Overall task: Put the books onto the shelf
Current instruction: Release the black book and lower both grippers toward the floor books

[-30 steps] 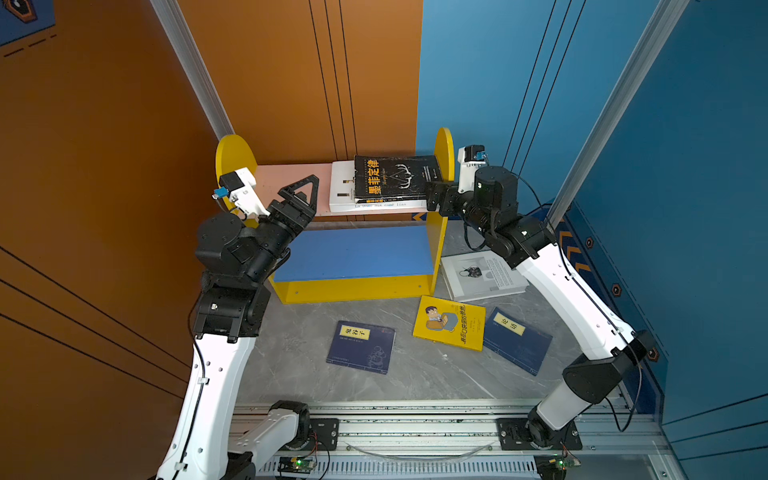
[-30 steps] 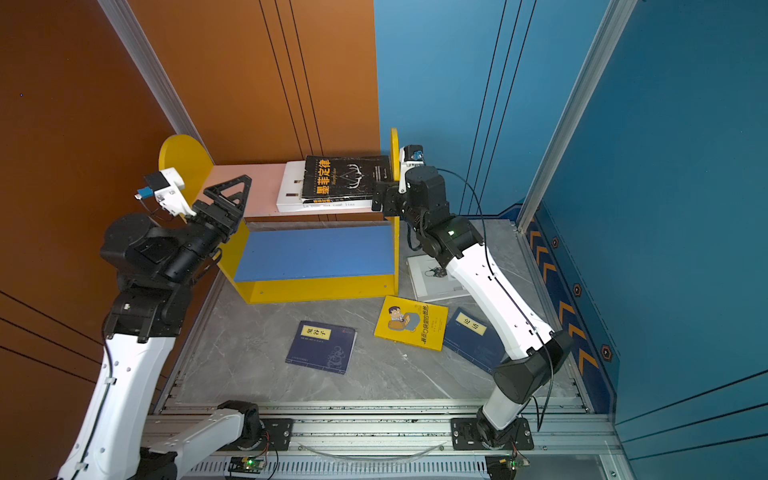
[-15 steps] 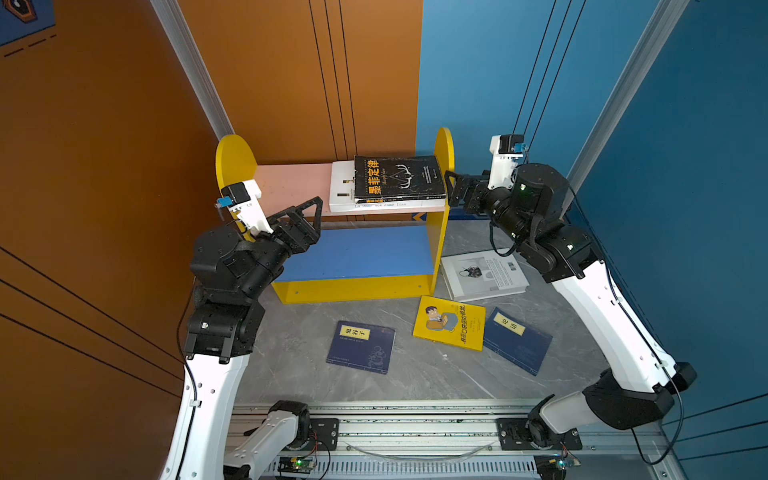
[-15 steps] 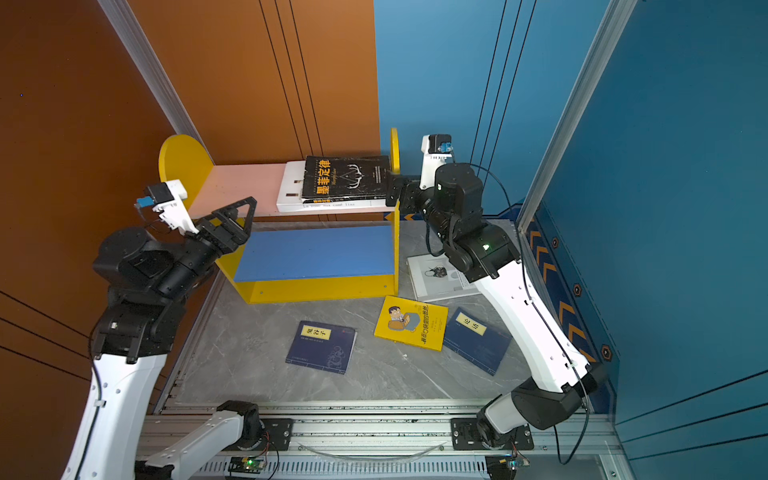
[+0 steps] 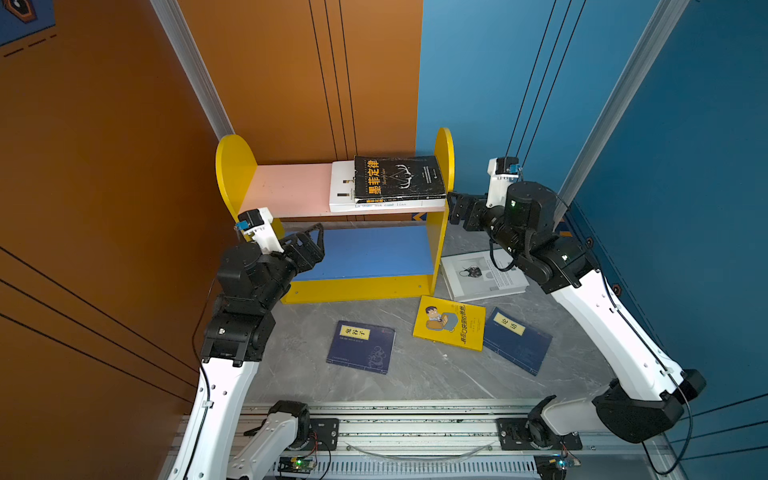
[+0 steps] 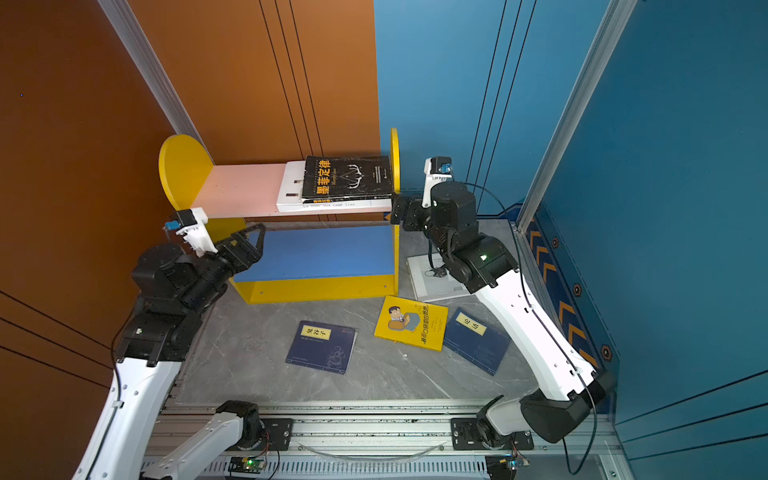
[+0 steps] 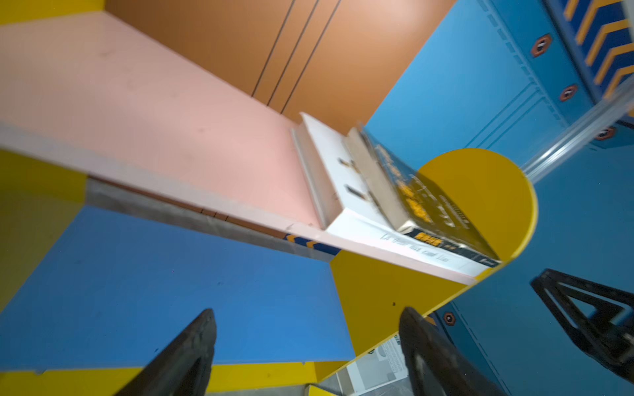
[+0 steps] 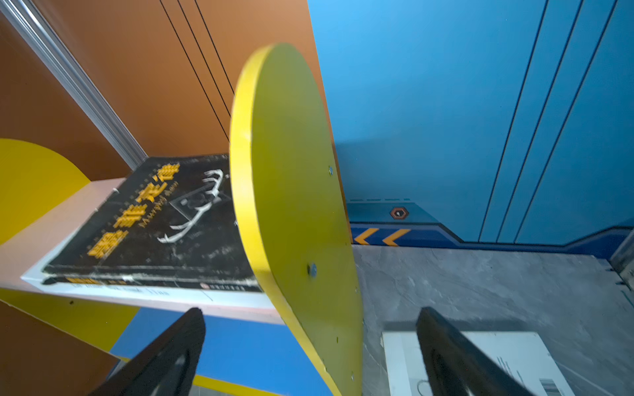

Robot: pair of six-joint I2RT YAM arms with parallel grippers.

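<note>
The shelf [image 5: 232,174] stands at the back of the grey counter [image 5: 424,378]. 2 books lie flat on its pink upper board, pushed to the right side panel: a black book [image 5: 399,178] on top of a white book [image 5: 341,189]. The other 4 books lie on the counter. A white and grey book [image 5: 478,276] is just right of the shelf. A yellow book [image 5: 451,328] overlaps the edge of a navy book [image 5: 519,345]. A 2nd navy book [image 5: 361,347] lies apart in front of the shelf.

The left arm [image 5: 249,274] holds its jaws spread over the left front of the blue lower board, with nothing between them. The right arm [image 5: 528,216] holds its jaws spread just outside the right side panel, level with the pink board, gripping nothing.
</note>
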